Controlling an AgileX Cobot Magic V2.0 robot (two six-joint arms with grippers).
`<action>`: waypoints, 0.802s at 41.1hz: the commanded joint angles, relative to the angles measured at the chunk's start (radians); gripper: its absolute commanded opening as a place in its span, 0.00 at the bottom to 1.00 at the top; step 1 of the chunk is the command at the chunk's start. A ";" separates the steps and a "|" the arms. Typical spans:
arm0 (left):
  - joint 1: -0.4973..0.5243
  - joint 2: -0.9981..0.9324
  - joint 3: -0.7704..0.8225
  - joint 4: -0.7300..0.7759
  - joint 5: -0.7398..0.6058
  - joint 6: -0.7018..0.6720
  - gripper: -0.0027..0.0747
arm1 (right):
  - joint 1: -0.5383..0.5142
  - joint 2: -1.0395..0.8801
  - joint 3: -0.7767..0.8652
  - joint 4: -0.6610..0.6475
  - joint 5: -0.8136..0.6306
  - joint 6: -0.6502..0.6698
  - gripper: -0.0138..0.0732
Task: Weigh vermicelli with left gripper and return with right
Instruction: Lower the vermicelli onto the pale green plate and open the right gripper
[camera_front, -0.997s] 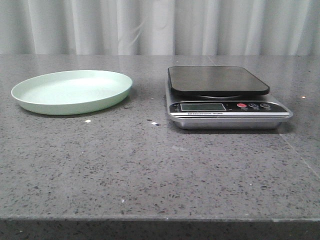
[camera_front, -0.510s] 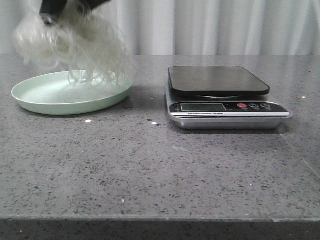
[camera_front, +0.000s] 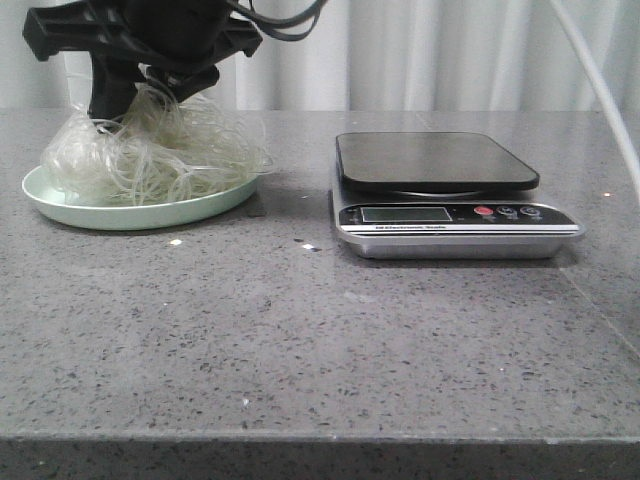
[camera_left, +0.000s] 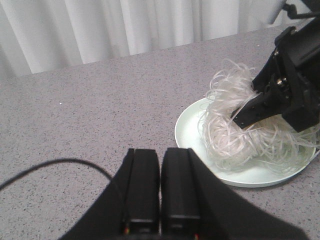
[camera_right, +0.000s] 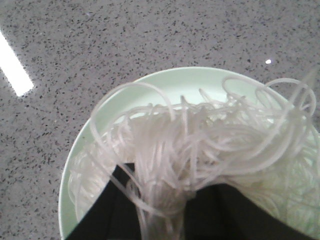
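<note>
Vermicelli (camera_front: 150, 150): I see it on green plate (camera_front: 60, 208), right end effector (camera_right: 162, 220) clamped on strands. Left end effector (camera_left: 160, 210): fingers together, empty. Scale (camera_front: 450, 200): bare.

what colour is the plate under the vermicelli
Pale mint green; the plate shows best in the left wrist view, beneath the whitish vermicelli.

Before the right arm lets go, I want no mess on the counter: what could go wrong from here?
1. The vermicelli strands are pinched in the right end effector and loop around it; opening and lifting may drag the ball off the pale green plate.
2. Curly loops hang over the plate's rim, so some may spill onto the table.
3. The shut left end effector sits nearby; the arms could collide.
</note>
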 joint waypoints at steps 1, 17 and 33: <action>0.000 0.002 -0.027 -0.014 -0.068 -0.006 0.21 | -0.001 -0.052 -0.041 0.013 -0.074 -0.009 0.33; 0.000 0.002 -0.027 -0.014 -0.068 -0.006 0.21 | -0.001 -0.043 -0.041 0.013 -0.075 -0.009 0.44; 0.000 0.002 -0.027 -0.014 -0.068 -0.006 0.21 | -0.002 -0.064 -0.041 0.013 -0.057 -0.009 0.75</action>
